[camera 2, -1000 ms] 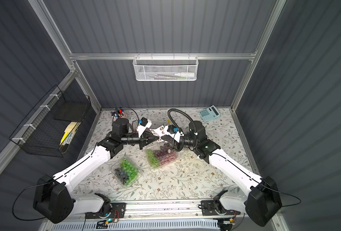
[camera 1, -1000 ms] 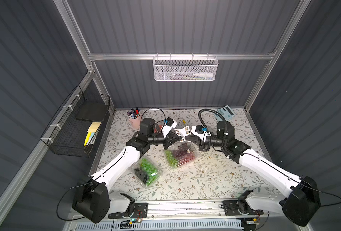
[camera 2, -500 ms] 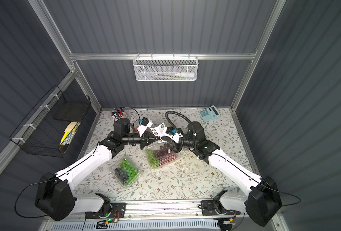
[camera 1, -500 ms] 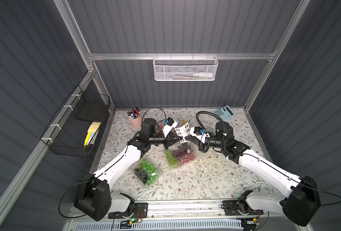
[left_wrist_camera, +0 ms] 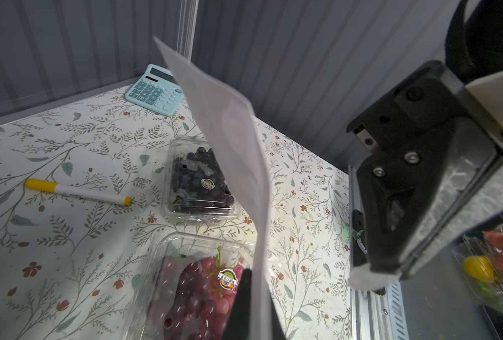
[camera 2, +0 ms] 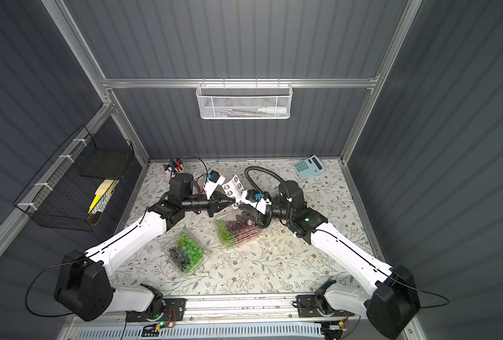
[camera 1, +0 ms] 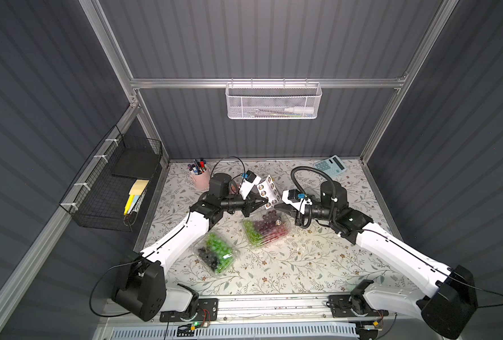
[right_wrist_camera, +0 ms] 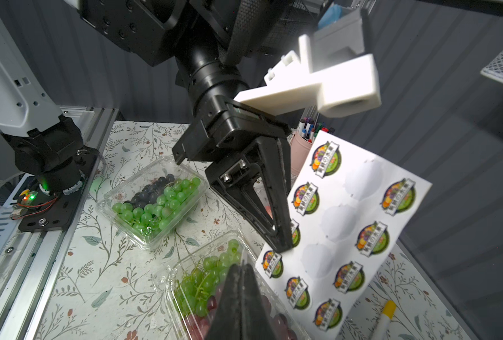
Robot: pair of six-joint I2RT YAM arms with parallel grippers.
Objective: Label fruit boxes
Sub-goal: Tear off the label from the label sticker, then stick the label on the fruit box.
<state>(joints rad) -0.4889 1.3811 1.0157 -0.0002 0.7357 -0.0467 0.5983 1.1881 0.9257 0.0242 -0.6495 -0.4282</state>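
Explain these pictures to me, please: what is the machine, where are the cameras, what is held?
Two robot arms stand at a flowered table, each ending in a gripper. Both top views look down from above; each wrist view comes from a camera on one arm. On the table lie clear boxes of green-and-black grapes, green-and-red grapes and blueberries, plus a calculator. The left gripper is shut on a sticker sheet; the right gripper pinches a small white piece, perhaps a peeled sticker.

Dark grey ribbed walls [camera 1: 274, 44] framed in aluminium rails [camera 1: 185, 83] enclose a brightly lit floral-patterned table [camera 1: 303, 265], with a white mesh basket [camera 1: 274, 101] on the back rail and a black wire basket [camera 1: 106, 194] on the left wall.
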